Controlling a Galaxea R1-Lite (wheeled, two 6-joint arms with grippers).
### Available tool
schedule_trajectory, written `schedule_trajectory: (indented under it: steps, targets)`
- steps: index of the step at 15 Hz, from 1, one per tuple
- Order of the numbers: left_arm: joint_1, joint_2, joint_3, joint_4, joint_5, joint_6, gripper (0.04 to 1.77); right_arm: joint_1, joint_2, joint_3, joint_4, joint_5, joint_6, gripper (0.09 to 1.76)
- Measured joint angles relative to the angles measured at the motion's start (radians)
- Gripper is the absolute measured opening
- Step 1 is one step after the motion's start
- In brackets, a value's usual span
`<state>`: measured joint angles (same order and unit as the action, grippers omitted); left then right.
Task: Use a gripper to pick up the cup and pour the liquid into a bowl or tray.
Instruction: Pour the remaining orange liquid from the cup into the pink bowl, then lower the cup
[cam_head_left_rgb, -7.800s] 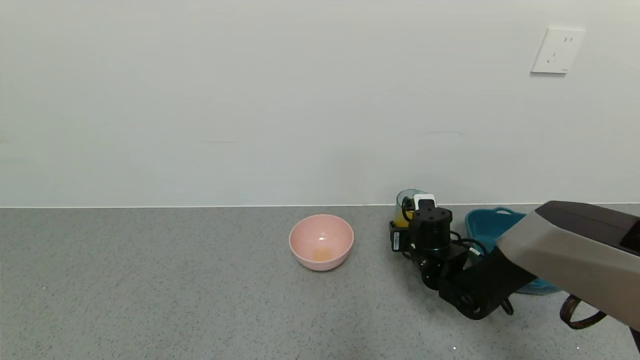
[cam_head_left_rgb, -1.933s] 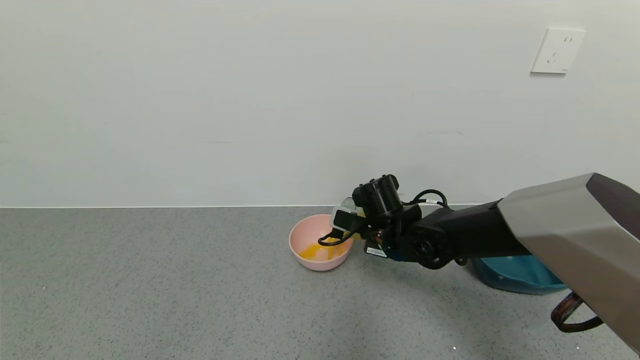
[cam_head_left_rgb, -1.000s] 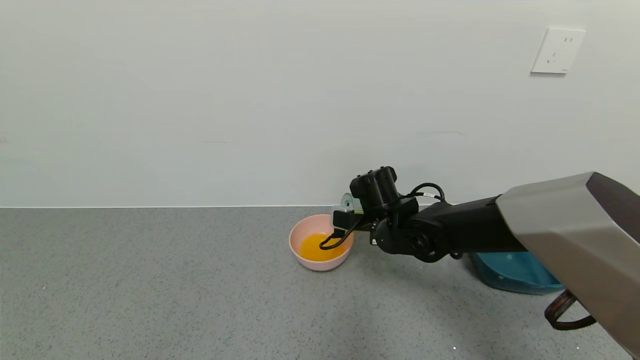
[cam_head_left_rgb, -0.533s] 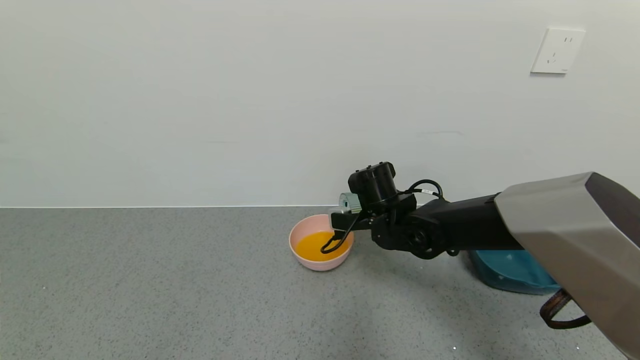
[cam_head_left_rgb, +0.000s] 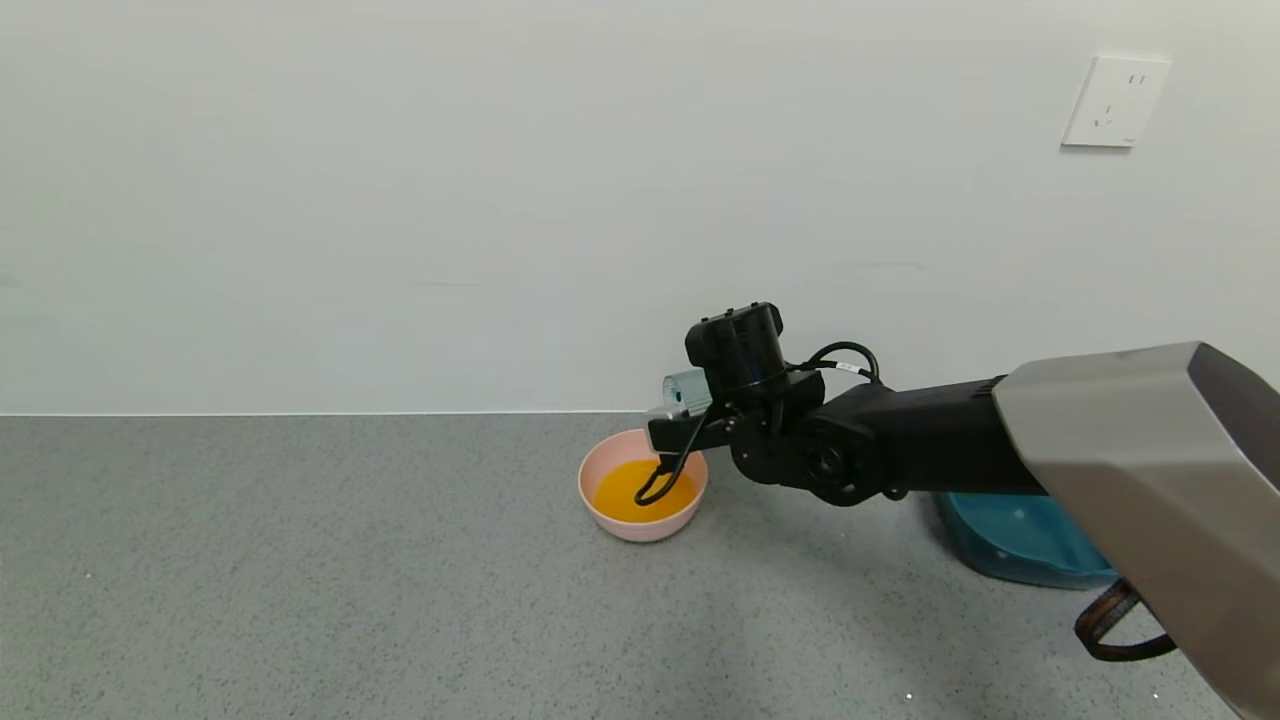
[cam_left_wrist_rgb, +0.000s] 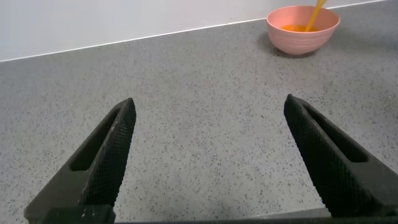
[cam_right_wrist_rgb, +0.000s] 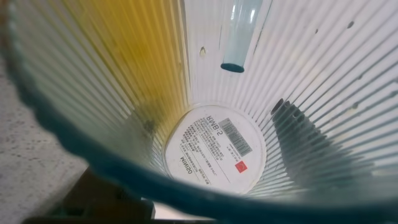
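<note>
Reaching leftward, the right gripper (cam_head_left_rgb: 690, 405) pinches the tipped cup (cam_head_left_rgb: 685, 388) above the bowl (cam_head_left_rgb: 603, 520).

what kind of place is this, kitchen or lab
Probably a staged test bench rather than a lived-in kitchen: a speckled grey countertop against a bare white wall with one wall socket, and only a pink bowl and a teal tray set out.

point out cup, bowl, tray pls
cup (cam_head_left_rgb: 686, 389), head view, its base end, tipped over the bowl.
bowl (cam_head_left_rgb: 603, 470), head view, pink rim on the robot's left side.
tray (cam_head_left_rgb: 1010, 545), head view, teal inner wall below the right arm.
</note>
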<state>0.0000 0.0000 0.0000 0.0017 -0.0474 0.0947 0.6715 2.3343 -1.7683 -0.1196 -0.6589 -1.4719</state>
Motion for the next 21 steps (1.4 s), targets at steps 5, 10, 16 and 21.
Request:
schedule_trajectory:
  steps: [5,10,16,21]
  targets:
    - [0.000,0.000,0.000,0.000,0.000,0.000,1.72,0.011,-0.001,-0.021,-0.002,-0.011,-0.082,1.32]
    - [0.000,0.000,0.000,0.000,0.000,0.000,1.72,0.023,-0.012,-0.026,-0.002,-0.015,-0.153,1.32]
    - [0.000,0.000,0.000,0.000,0.000,0.000,1.72,0.040,-0.019,-0.026,-0.003,-0.016,-0.196,1.32]
    - [0.000,0.000,0.000,0.000,0.000,0.000,1.72,0.043,-0.020,-0.024,-0.003,-0.016,-0.197,1.32]
